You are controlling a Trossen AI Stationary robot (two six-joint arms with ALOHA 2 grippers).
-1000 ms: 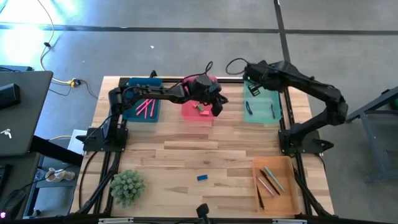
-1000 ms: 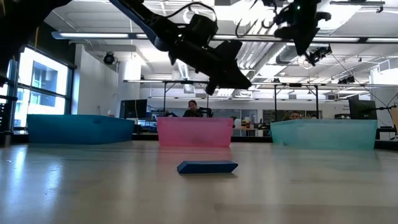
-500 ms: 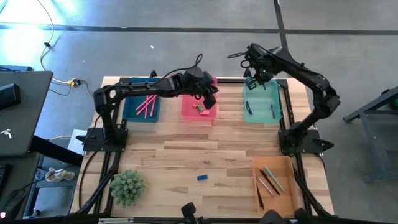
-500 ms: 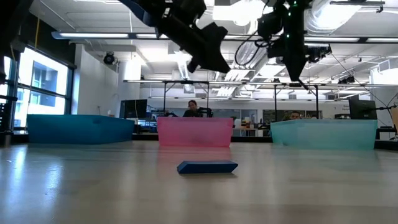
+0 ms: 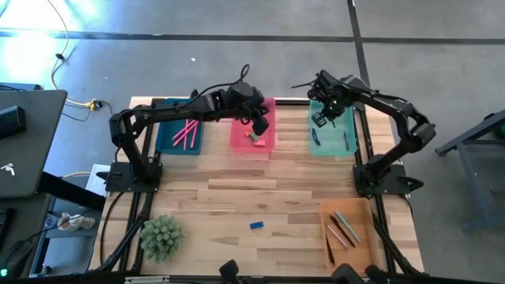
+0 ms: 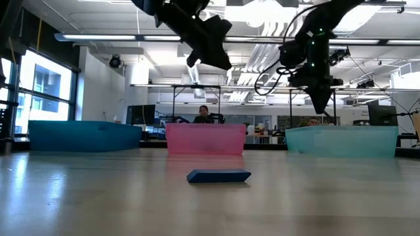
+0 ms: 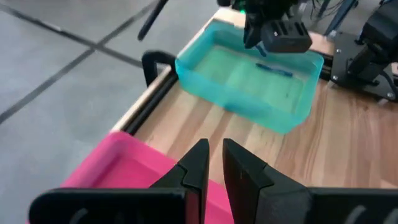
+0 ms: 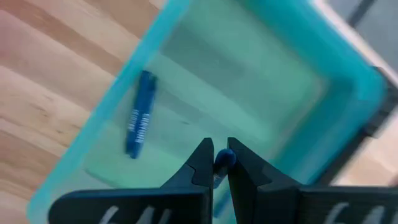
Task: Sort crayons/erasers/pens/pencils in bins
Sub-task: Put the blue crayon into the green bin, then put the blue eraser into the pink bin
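Erasers first: one blue eraser [image 5: 256,225] lies loose mid-table, others sit in the pink bin [image 5: 253,136]. Your right gripper [image 8: 215,167] hangs over the teal bin [image 5: 332,136], pinching a blue pen tip [image 8: 224,157]. Your left gripper [image 7: 214,163], near-closed and empty, hovers above pink.

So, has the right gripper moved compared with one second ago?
Yes. The right gripper has come down over the teal bin, shut on a blue pen.
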